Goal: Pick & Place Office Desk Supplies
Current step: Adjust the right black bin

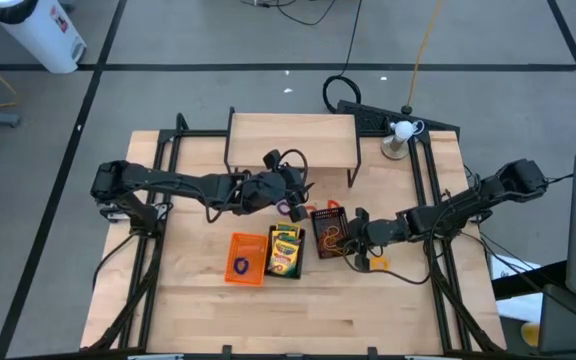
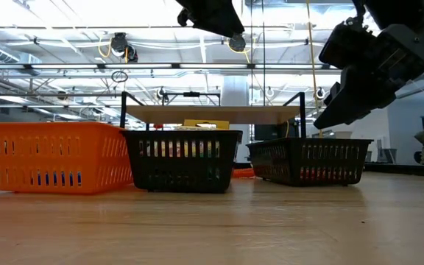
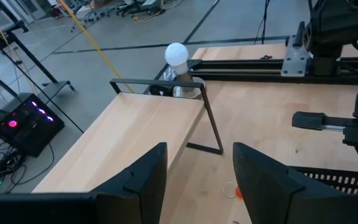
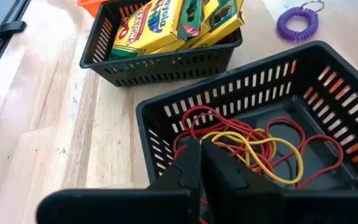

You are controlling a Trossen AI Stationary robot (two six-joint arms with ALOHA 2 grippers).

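Three mesh trays stand in a row on the table. The orange tray (image 1: 246,258) holds a purple loop. The middle black tray (image 1: 285,250) holds yellow-and-green crayon boxes (image 4: 166,25). The right black tray (image 1: 330,230) holds red and yellow rubber bands (image 4: 253,146). My right gripper (image 4: 201,149) is shut, slanting down from the table's right over that tray's near wall. In the low view its tips (image 2: 321,121) stand about at the rim. My left gripper (image 3: 197,180) hangs open, high above the table behind the trays. A purple coil (image 1: 290,208) lies on the wood under it. My right gripper's shut fingertips (image 4: 194,155) show right at the tangle of red and yellow bands (image 4: 219,140). I cannot tell whether they touch a band or have one between them.
A wooden riser shelf (image 1: 291,140) on black legs stands at the table's far side. A white bulb on a stand (image 1: 400,130) is at the far right. A small orange ring (image 3: 232,190) lies near the shelf's leg. A yellow piece (image 1: 376,263) lies by my right gripper.
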